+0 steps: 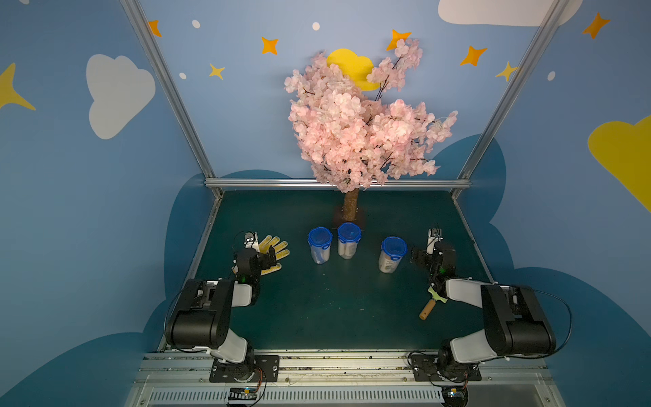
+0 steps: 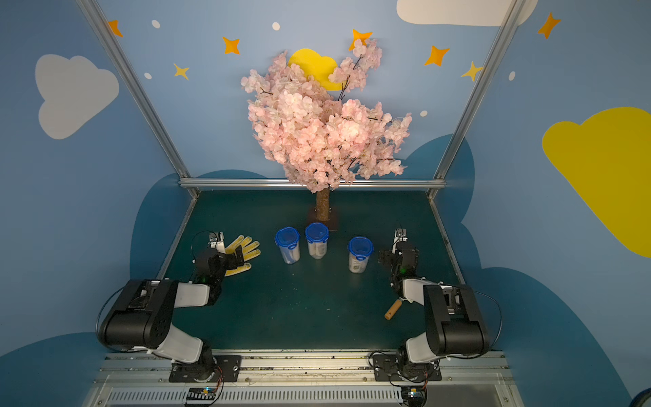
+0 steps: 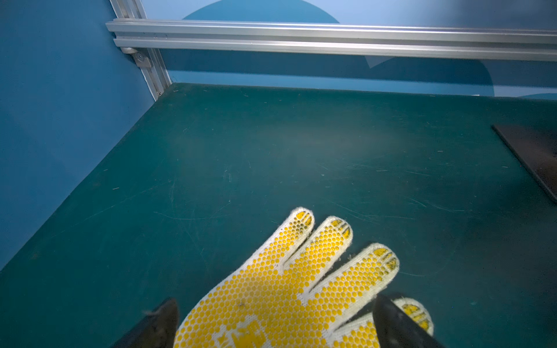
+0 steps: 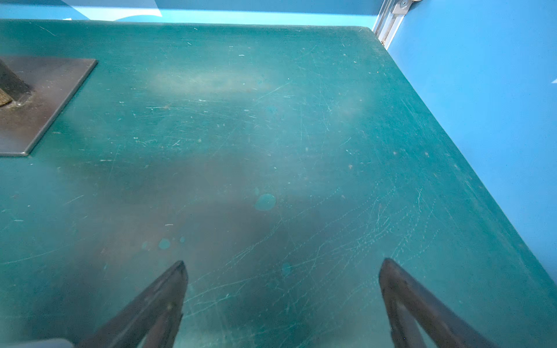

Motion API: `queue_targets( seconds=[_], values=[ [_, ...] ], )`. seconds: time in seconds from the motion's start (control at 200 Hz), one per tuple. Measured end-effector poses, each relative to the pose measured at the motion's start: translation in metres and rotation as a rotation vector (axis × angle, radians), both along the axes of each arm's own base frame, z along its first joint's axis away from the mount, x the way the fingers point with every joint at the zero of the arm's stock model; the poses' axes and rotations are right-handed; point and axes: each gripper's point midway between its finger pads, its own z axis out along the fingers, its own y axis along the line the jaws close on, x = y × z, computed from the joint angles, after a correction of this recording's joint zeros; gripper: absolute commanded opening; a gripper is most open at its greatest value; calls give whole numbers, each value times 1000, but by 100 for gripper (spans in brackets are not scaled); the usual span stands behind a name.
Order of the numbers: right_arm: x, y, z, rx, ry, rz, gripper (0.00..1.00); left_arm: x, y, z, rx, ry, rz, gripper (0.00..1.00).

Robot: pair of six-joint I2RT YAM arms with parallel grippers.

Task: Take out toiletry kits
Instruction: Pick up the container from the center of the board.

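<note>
Blue-lidded jars with white toiletry kits

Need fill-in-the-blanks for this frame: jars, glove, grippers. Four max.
1. The table holds ___ jars.
2. Each jar's lid is coloured ___.
3. The glove lies beneath the left gripper, whose jaws stand ___.
4. The right gripper holds ___.

Missing words: three; blue; open; nothing.

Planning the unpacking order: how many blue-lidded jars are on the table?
3. The left jar and middle jar stand together before the tree trunk; the right jar stands apart, near the right gripper. None looks hidden.
</note>
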Motion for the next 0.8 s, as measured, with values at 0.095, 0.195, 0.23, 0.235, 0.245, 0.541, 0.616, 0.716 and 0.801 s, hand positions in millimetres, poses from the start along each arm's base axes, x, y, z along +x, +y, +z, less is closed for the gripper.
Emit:
queue_targets(
  seconds=[0.095,0.195,0.23,0.235,0.245,0.541,0.616,0.716,0.801],
  values=[
    [-1,-1,1,-5,-1,-9,98,0,-1,5,3,12,-7,100],
    [-4,0,8,-14,-23,-13,98,4,-5,32,13,-21,-18,100],
    [-5,2,10,-21,-31,-11,98,6,-7,44,19,-45,-24,100],
    [-5,2,11,-25,-32,-12,98,6,-8,47,20,-50,-27,100],
    [-5,2,11,-26,-33,-10,98,7,-8,49,21,-54,-28,100],
    [1,24,109,-42,-133,-35,98,4,-27,119,-9,-143,-36,100],
    [-9,36,132,-27,-165,-25,98,-1,-14,135,-81,-156,78,100],
    [-21,48,144,20,-164,8,98,-17,6,151,-182,-166,230,100],
    [-29,54,141,55,-122,38,98,-32,14,163,-243,-190,277,100]
  ],
)
